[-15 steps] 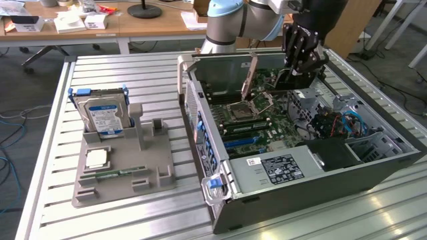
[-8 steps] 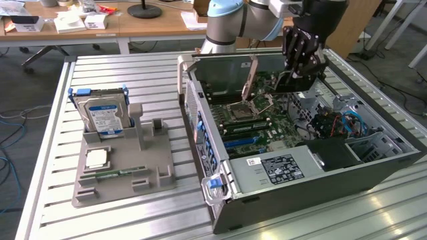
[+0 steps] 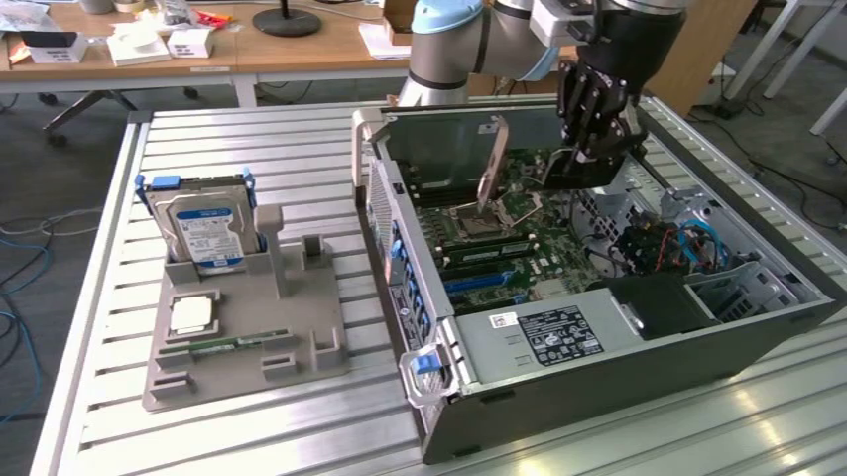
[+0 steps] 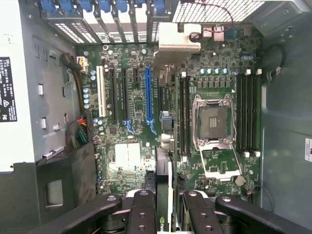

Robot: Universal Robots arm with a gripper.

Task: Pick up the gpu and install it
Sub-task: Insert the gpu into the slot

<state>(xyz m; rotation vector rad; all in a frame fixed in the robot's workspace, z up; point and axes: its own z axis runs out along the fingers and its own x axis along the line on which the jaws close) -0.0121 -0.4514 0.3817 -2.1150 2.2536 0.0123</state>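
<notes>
My gripper point(image 3: 590, 149) hangs over the open computer case point(image 3: 397, 213), shut on the gpu point(image 3: 582, 171), a thin dark card held on edge above the motherboard point(image 3: 510, 243). The wrist view looks straight down the gpu point(image 4: 164, 183), clamped between my black fingers point(image 4: 143, 209) of the gripper point(image 4: 164, 207). To the card's left runs the long blue expansion slot point(image 4: 148, 97), roughly parallel to it. The card floats clear of the board.
The processor socket point(image 4: 213, 122) stands open, its lever raised point(image 3: 493, 159). The power supply point(image 3: 556, 332) and cables point(image 3: 662, 248) crowd the case. On the table at the exterior view's left, a grey fixture point(image 3: 285, 347) holds a hard drive point(image 3: 205, 230) and a memory stick point(image 3: 228, 344).
</notes>
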